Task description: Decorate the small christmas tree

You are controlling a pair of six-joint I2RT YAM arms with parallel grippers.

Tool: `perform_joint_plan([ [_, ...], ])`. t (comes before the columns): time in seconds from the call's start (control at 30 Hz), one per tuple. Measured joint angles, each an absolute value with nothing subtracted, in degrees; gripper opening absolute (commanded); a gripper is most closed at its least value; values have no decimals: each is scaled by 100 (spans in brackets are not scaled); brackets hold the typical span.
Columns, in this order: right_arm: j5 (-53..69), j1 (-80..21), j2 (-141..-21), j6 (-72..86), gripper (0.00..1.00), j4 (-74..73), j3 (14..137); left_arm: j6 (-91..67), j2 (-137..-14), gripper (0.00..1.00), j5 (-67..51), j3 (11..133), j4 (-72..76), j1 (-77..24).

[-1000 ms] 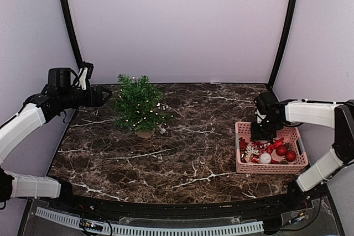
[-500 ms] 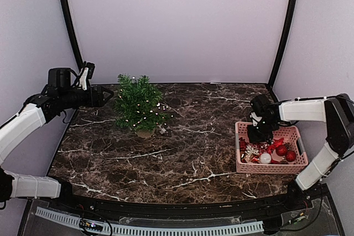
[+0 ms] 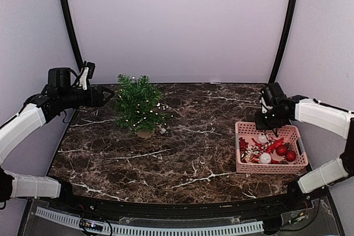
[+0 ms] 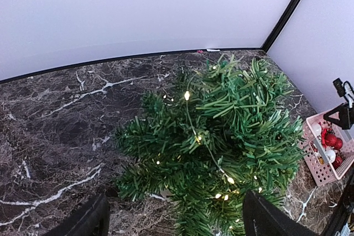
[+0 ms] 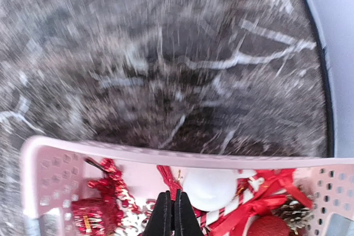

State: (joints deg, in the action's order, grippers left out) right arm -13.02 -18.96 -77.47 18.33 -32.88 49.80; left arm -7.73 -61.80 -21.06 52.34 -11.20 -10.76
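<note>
The small christmas tree [image 3: 138,103], dark green with lit fairy lights and a tan pot [image 3: 144,133], stands at the back left of the marble table. My left gripper [image 3: 109,92] is open just left of it; in the left wrist view the tree [image 4: 221,131] fills the space ahead of the gripper [image 4: 176,205]. My right gripper [image 3: 264,130] hovers over the pink basket [image 3: 271,170] and is shut above a white ball ornament [image 5: 213,189], which lies in the basket [image 3: 262,138].
The basket rim [image 5: 166,156] holds red balls [image 3: 286,152], another white ball [image 3: 265,158], a red ribbon [image 5: 265,197], a snowflake and red bead sprigs [image 5: 108,192]. Black frame posts stand at the back corners.
My right gripper has risen out of the basket and shifted right and back. The left arm and the tree have not moved.
</note>
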Motion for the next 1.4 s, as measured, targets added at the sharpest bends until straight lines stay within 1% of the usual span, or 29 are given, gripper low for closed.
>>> perform_joint_plan([
  [0.13,-1367,-1896,-6934,1874,0,-3293,5153,-773,-6180,85,-2204,5234,-1092,-1076],
  [0.3,-790,-1986,-6149,2021,0,-2989,5290,-814,-6180,85,-2316,5231,-982,-1076],
  [0.43,-362,-2609,-6047,2248,0,-2305,5384,-862,-6180,85,-2342,5231,-904,-1076],
  [0.5,-180,-3068,-6248,2331,0,-1870,5487,-880,-6180,85,-2342,5229,-882,-1076],
  [0.63,80,-4016,-7212,2414,0,-980,6080,-886,-6180,85,-2331,5201,-860,-1076],
  [0.87,325,-5175,-9242,2246,0,187,7935,-884,-6112,85,-2287,5105,-860,-1076],
  [0.93,381,-5382,-9668,2161,0,460,8394,-886,-6084,84,-2287,5089,-856,-1076],
  [1.07,475,-5649,-10245,2084,0,1048,8919,-891,-6071,84,-2287,5070,-847,-1076],
  [1.4,598,-5745,-11354,2040,0,2014,9780,-926,-6069,84,-2296,5041,-834,-1076],
])
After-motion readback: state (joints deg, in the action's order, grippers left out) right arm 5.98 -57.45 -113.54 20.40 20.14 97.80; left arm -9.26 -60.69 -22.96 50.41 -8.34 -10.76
